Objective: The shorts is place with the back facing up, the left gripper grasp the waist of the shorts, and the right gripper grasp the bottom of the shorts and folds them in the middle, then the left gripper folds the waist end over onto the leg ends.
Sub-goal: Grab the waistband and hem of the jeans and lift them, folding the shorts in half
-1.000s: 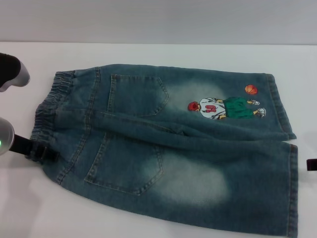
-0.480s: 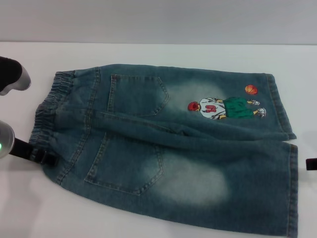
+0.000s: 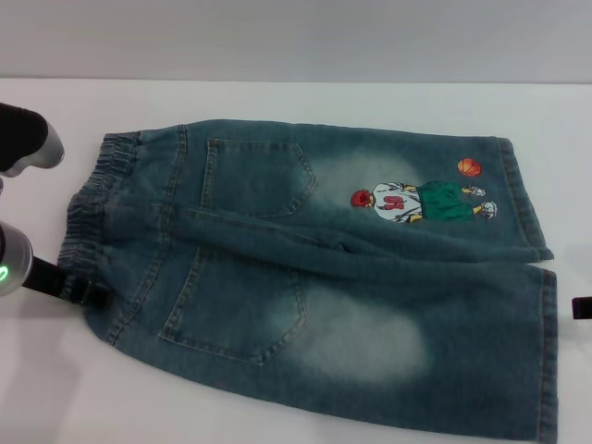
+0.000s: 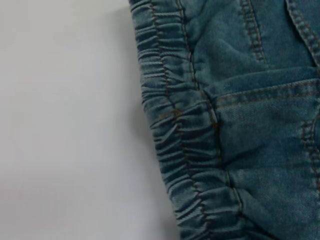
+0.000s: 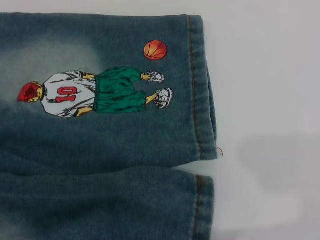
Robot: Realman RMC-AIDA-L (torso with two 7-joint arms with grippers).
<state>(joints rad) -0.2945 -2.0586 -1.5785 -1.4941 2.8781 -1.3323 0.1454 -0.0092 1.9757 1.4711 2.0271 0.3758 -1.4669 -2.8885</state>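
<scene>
Blue denim shorts (image 3: pixel 305 268) lie flat on the white table (image 3: pixel 277 102) with the back pockets up. The elastic waist (image 3: pixel 88 199) points to the left, and the leg hems (image 3: pixel 546 351) point to the right. My left gripper (image 3: pixel 79 291) rests at the near corner of the waist, its black end touching the denim. The left wrist view shows the gathered waistband (image 4: pixel 175 130) from close above. Only a black sliver of my right gripper (image 3: pixel 581 307) shows at the right edge, beside the near leg hem. In the right wrist view both hems (image 5: pixel 197 100) appear.
A basketball-player print (image 3: pixel 421 201) marks the far leg near its hem, and the same print (image 5: pixel 95 92) shows in the right wrist view. Bare white table surrounds the shorts. A grey wall (image 3: pixel 296 37) runs along the back.
My left arm has slid slightly toward the near side along the waist corner. The shorts and the right gripper have barely moved.
</scene>
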